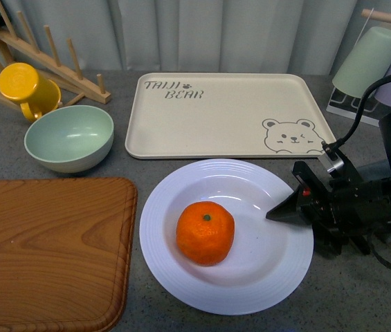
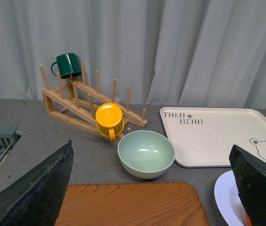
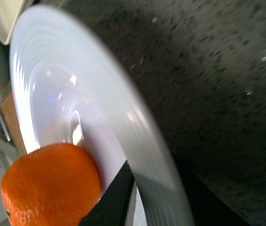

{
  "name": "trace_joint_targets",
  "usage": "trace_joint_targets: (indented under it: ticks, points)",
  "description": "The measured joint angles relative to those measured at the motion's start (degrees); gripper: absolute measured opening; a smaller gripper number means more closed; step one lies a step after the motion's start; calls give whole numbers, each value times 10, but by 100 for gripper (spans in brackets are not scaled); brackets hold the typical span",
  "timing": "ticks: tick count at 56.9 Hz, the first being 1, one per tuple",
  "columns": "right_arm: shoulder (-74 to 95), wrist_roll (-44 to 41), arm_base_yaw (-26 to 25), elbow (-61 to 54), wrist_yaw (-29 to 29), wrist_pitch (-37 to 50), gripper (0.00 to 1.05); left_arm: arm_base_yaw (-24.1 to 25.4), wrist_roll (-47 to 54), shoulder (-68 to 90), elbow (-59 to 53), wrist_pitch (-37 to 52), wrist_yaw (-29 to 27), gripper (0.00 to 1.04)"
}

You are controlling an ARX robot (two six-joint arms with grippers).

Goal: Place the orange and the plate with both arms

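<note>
The white ridged plate lies on the grey table in front of the bear tray, with the orange resting in its middle. My right gripper comes in from the right and is shut on the plate's right rim. In the right wrist view the plate fills much of the left side of the frame, the orange sits close to the dark fingers clamping the rim. My left gripper is not in the front view. It hovers open above the wooden board, with a sliver of the plate beside one finger.
A beige bear tray lies behind the plate. A pale green bowl, a yellow mug and a wooden rack stand at the back left. A wooden cutting board lies front left. Upturned cups hang at the back right.
</note>
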Motion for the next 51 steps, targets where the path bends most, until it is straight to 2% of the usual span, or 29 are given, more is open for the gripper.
trace_joint_targets:
  ticks: [7, 31, 41, 51]
  points:
    - [-4, -8, -2, 0, -19, 1, 4, 0, 0, 0, 0, 0, 0, 98]
    - [-19, -17, -3, -26, -6, 52, 4, 0, 0, 0, 0, 0, 0, 98]
    - [-48, 6, -7, -57, 3, 101, 4, 0, 0, 0, 0, 0, 0, 98]
    - [-93, 46, -20, -65, -22, 141, 4, 0, 0, 0, 0, 0, 0, 98]
